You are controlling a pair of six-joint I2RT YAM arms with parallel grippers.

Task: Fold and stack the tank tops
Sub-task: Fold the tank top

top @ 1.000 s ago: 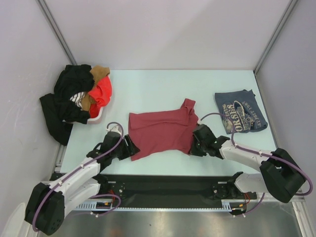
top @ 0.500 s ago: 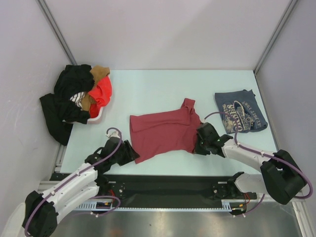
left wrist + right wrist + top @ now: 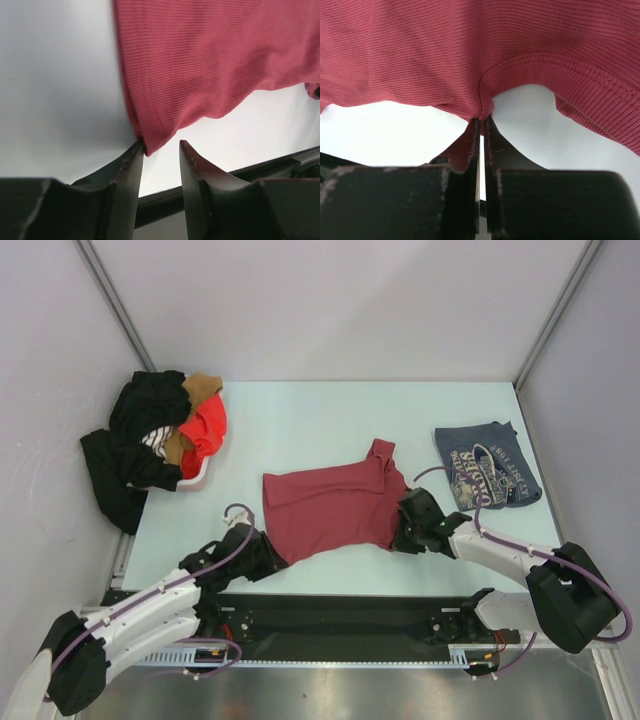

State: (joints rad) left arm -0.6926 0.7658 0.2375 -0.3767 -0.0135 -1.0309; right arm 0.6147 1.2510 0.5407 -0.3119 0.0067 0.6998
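The dark maroon tank top (image 3: 330,505) lies spread on the table's middle, one strap folded up at its far right. My left gripper (image 3: 270,552) is at its near left corner, open. In the left wrist view the corner of the maroon top (image 3: 200,65) touches the tip of the left finger (image 3: 131,165), and the left gripper (image 3: 161,147) has a gap between its jaws. My right gripper (image 3: 401,536) is shut on the top's near right edge; the right wrist view shows the right gripper (image 3: 482,121) pinching a fold of maroon cloth (image 3: 470,55). The blue-grey tank top (image 3: 487,466) lies folded at the right.
A pile of black clothes (image 3: 140,440) with an orange-red garment (image 3: 207,426) sits at the table's far left, partly hanging over the edge. The pale table (image 3: 300,420) is walled on three sides. A black rail (image 3: 340,615) runs along the near edge.
My left arm has slid right and its jaws have narrowed at the maroon top's near left corner. The right gripper shifted slightly right, still pinching the cloth.
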